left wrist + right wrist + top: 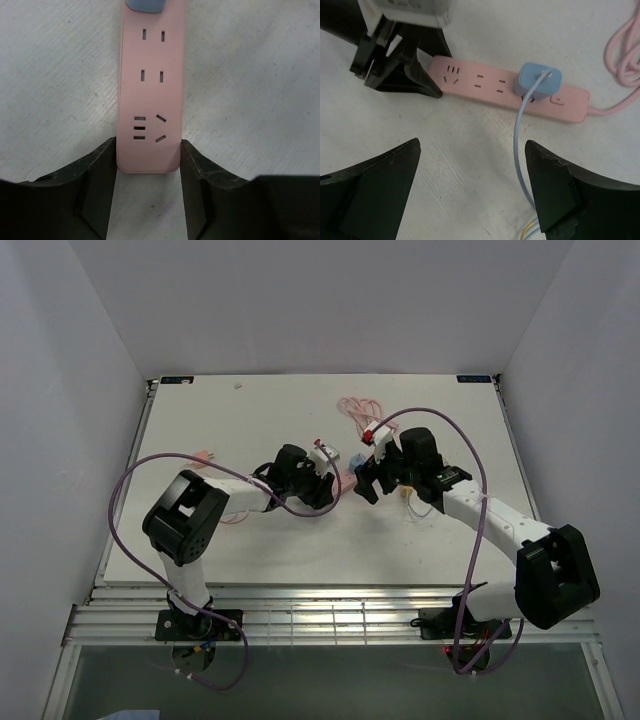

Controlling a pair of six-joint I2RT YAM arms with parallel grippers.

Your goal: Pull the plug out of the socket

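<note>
From above, the left gripper (333, 483) and the right gripper (366, 483) meet near the middle of the white tabletop (250, 550) and hide most of what lies between them. A thin coiled pink cord (357, 408) lies just behind. In the left wrist view, the long narrow pink plastic power strip (151, 90) lies flat on the tabletop. Its near end is clamped between the left gripper's black fingers (95, 175), which press on both long sides, and the pale blue boxy plug (144, 5) shows at the frame's top edge. The right wrist view shows the right gripper released, fingers spread wide and hovering short of the plug. The plug is seated in an outlet near the strip's far end, and its pale blue cable (519, 140) runs back between the fingers. The step in hand looks like the reach. The right gripper should centre on the plug body rather than the cable, close on its flat sides, then pull straight away from the strip's face while the left gripper pins the strip down.
</note>
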